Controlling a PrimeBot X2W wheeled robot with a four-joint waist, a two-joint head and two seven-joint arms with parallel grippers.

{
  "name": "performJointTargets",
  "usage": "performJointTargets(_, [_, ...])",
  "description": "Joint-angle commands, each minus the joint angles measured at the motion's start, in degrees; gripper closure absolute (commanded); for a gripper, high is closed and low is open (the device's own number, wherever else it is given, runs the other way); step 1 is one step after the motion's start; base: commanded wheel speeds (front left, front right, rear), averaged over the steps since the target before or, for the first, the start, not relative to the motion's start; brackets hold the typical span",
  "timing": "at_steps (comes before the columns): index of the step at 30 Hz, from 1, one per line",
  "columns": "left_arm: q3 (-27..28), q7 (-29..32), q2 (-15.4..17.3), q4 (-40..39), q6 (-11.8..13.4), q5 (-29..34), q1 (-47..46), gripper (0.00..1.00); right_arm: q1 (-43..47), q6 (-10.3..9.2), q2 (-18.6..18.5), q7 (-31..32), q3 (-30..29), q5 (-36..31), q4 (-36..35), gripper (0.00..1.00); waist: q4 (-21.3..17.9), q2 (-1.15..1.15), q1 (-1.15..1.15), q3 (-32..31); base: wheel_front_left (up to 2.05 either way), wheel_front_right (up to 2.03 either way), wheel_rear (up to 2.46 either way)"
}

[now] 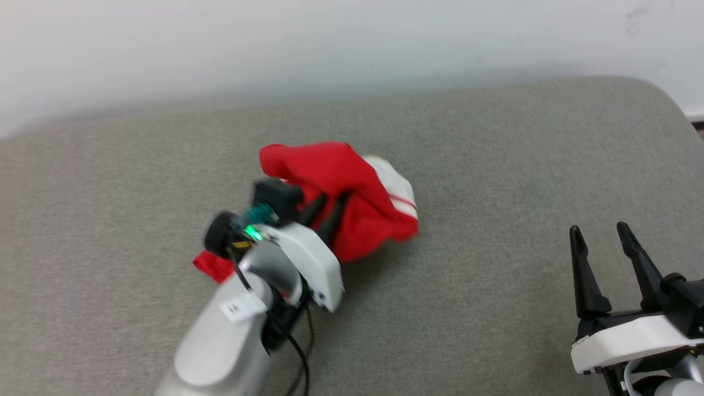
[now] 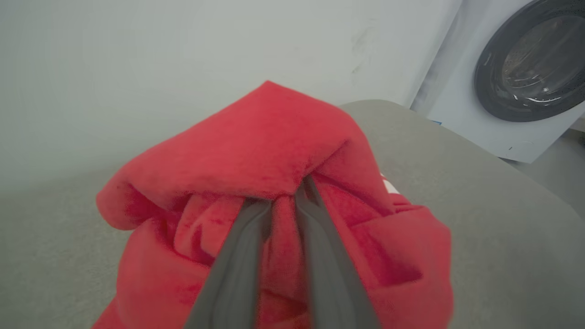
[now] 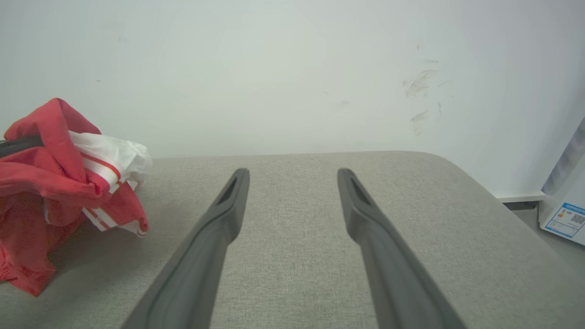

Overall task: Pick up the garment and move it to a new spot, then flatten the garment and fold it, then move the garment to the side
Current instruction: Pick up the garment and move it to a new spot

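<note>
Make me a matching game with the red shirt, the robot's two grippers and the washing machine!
Things:
1. garment
2. left gripper
3. right gripper
4. washing machine

States:
A. jaws wide open, holding nothing
B. crumpled up, red and white
C. jaws shut on red cloth
D. white, with a dark circle on its front

Pairs: 1-B, 2-C, 3-A, 4-D

So we've got a grey fabric-covered surface (image 1: 495,165) with a rounded corner, sitting right by a plain white wall (image 1: 330,38) that has a few scuff marks (image 3: 422,98). Off beyond the corner we can see a white washing machine (image 2: 461,114) with a dark round door, plus a blue-and-white label (image 3: 566,219) on a white panel.
</note>
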Motion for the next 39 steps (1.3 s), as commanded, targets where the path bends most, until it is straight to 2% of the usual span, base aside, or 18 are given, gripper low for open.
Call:
performJointTargets(1, [-1.7, 0.3, -0.5, -0.9, -0.2, 0.1, 2.0, 1.0, -1.0, -0.06, 0.1, -0.5, 0.1, 0.4, 0.2, 0.0, -1.9, 0.0, 0.0, 2.3, 0.0, 0.0, 0.0])
performJointTargets(8, [-10.5, 2.6, -3.1, -1.3, -0.7, -2.1, 10.6, 1.0, -2.5, -0.06, 0.1, -1.4, 0.4, 0.4, 1.2, 0.0, -2.6, 0.0, 0.0, 4.4, 0.0, 0.0, 0.0])
performJointTargets(18, [-15.8, 0.9, -4.5, 1.9, 0.0, -1.7, 15.1, 1.0, -3.6, -0.05, 0.1, -2.2, 0.6, 0.3, 2.8, 0.0, -0.9, 0.0, 0.0, 4.3, 0.0, 0.0, 0.0])
performJointTargets(19, [-15.8, 0.3, -4.5, 2.0, 0.3, -1.5, 14.9, 0.59, -3.6, -0.06, 0.1, -2.2, 0.5, 0.1, 2.8, 0.0, -0.6, 0.0, 0.0, 3.9, 0.0, 0.0, 0.0])
performJointTargets(20, [-15.8, -0.4, -4.5, 1.9, 0.5, -1.5, 14.6, 0.0, -3.4, -0.06, 0.1, -2.2, 0.4, 0.0, 2.8, 0.0, -0.3, 0.0, 0.0, 3.5, 0.0, 0.0, 0.0])
performJointTargets(26, [-15.0, -6.2, -3.9, -0.9, 3.2, 0.8, 13.7, 0.0, -2.0, -0.06, 0.1, -1.4, -0.2, -0.9, 2.6, 0.0, 1.8, 0.0, 0.0, 0.4, 0.0, 0.0, 0.0])
performJointTargets(31, [-11.5, -11.3, -2.0, -5.5, 7.0, 1.0, 15.8, 0.0, 0.3, -0.05, 0.1, -0.2, 0.0, -1.4, 1.8, 0.0, 3.8, 0.0, 0.0, -3.0, 0.0, 0.0, 0.0])
performJointTargets(38, [-5.4, -14.1, 1.5, -10.6, 11.8, 0.1, 18.0, 0.0, 3.0, -0.05, 0.1, 1.4, -0.3, -1.4, 0.3, 0.0, 6.0, 0.0, 0.0, -5.5, 0.0, 0.0, 0.0])
performJointTargets(39, [-5.4, -14.1, 1.5, -10.6, 11.8, 0.1, 18.0, 0.0, 3.0, -0.05, 0.1, 1.4, -0.3, -1.4, 0.3, 0.0, 6.0, 0.0, 0.0, -5.5, 0.0, 0.0, 0.0])
